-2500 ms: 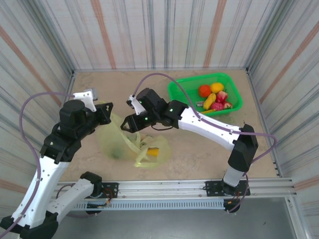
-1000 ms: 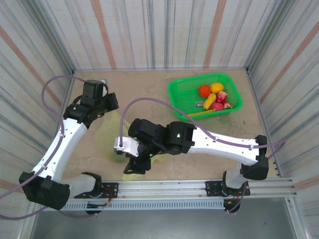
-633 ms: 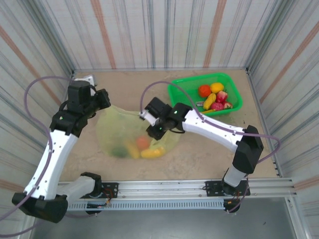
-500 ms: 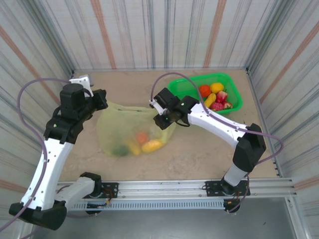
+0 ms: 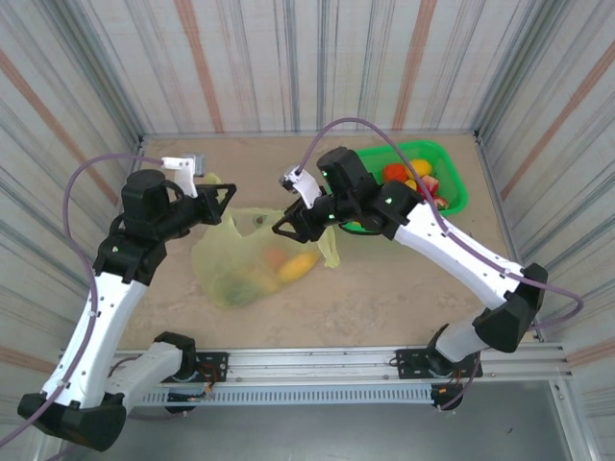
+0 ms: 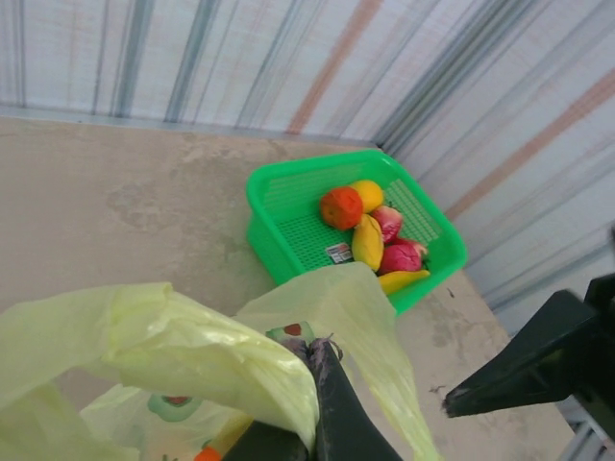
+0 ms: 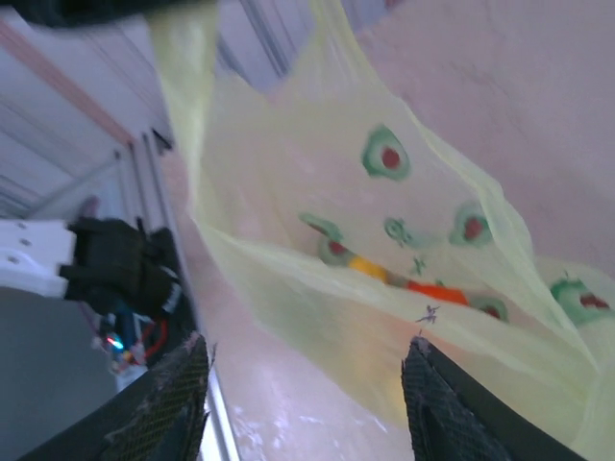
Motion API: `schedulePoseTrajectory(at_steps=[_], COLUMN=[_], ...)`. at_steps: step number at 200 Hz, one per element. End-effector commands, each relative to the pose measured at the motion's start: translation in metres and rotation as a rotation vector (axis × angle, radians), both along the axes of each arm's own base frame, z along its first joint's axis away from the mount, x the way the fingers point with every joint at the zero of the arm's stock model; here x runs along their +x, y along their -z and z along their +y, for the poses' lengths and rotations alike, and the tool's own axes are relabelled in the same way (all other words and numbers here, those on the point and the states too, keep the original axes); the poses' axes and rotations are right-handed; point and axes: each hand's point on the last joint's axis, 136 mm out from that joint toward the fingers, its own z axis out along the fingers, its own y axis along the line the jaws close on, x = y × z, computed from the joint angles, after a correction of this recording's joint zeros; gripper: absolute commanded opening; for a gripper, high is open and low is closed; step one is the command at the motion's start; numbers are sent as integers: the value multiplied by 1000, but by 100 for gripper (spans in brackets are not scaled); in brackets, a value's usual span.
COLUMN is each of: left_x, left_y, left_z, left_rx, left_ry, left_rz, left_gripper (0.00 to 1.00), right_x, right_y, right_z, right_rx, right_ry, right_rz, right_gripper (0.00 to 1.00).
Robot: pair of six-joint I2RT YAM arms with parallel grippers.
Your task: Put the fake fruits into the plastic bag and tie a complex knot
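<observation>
The plastic bag [image 5: 240,264], pale yellow-green and crinkly, lies on the table between the arms. Through its film I see fake fruits: an orange one [image 5: 274,257], a yellow one [image 5: 300,266] and a green one [image 5: 231,285]. My left gripper [image 5: 216,197] is shut on the bag's upper edge [image 6: 231,355] and holds it up. My right gripper [image 5: 288,226] hovers at the bag's far right side, open, with the bag [image 7: 317,250] stretched in front of its fingertips and nothing clamped. More fake fruits [image 6: 370,230] lie in the green basket.
The bright green mesh basket [image 5: 454,187] stands at the back right, partly behind my right arm; its near wall [image 6: 258,197] faces the bag. Striped metal walls close in the table on three sides. A rail runs along the near edge.
My right gripper has swung from the bag's near edge up to its far right side and narrowed somewhat. The left gripper kept its hold and the bag shifted with it.
</observation>
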Motion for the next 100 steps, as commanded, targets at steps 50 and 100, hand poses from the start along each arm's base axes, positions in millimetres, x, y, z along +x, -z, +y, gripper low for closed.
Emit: schedulePoseTrajectory(at_steps=[50,100], left_x=[-6,24], left_y=[-28,-29], left_z=[-17,-2], left_rx=[-31,59], left_ry=[116,-9], left_rz=[-85,-75], left_gripper=[0,0], right_x=[29,-51], right_y=[62,120], right_z=[40,44], right_rx=[-146,-272], right_ry=[24,-238], right_rz=[164,268], right_gripper=[50,48])
